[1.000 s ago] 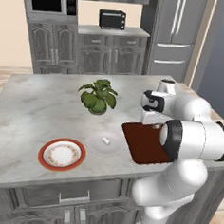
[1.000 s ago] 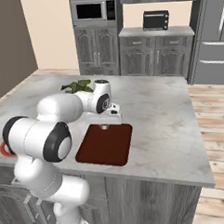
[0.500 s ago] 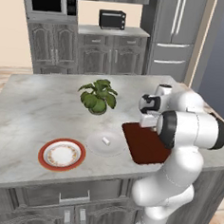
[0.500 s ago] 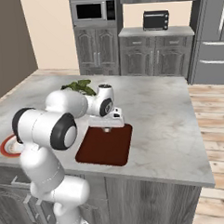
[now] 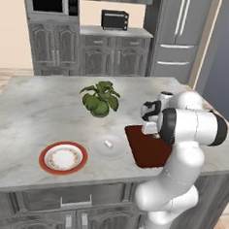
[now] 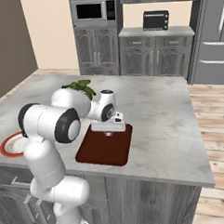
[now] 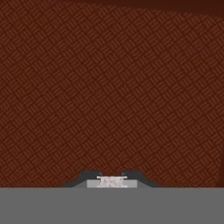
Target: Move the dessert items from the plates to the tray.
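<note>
My gripper (image 6: 109,133) hangs low over the far end of the dark red tray (image 6: 104,149), pointing straight down. In the hand view my fingers (image 7: 89,177) are pinched close together, and a small whitish bit (image 7: 112,181) sits between them at 6 o'clock. I think it is one of the sweets, but it is too small to tell for sure. All around it I see the tray's criss-cross pattern (image 7: 112,87).

The other sweet, a short white cylinder (image 5: 108,144), lies on the white plate (image 5: 96,151). That plate sits just beside the tray, at 9 o'clock from it in the left base view. The plate with the orange-red rim (image 5: 47,162) sits next to the white one, toward 8 o'clock. A leafy green plant (image 5: 101,98) stands at 12 o'clock from the white plate, on the grey stone counter (image 5: 39,110).
</note>
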Robot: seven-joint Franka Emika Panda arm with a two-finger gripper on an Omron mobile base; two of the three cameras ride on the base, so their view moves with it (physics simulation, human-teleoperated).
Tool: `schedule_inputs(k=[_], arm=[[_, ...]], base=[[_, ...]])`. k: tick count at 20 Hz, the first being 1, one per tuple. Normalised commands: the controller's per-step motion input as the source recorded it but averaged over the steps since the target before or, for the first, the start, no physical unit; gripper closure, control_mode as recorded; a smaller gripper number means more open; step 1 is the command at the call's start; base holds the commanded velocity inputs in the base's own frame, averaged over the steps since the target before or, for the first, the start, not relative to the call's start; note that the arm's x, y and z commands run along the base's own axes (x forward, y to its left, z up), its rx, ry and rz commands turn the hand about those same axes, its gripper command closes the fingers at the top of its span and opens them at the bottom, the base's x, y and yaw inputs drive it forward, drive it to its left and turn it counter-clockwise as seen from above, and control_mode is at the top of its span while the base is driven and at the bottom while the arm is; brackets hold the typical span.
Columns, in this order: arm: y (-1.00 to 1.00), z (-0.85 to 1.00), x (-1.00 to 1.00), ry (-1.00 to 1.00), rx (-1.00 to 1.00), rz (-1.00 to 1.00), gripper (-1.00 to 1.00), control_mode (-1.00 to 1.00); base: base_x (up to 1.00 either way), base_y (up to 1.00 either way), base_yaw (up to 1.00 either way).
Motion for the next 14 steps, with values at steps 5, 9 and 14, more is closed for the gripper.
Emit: schedule_inputs(k=[5, 9, 14], arm=[[-0.05, -0.3, 0.01, 0.0, 0.0, 0.0, 1.0, -1.0], [-0.03, -0.19, 0.0, 0.01, 0.0, 0.0, 1.0, -1.0], [0.0, -0.1, 0.0, 0.0, 0.0, 0.0, 1.0, -1.0]], base=[[0.0, 0.0, 0.0], [0.0, 0.0, 0.0], [0.0, 0.0, 0.0]])
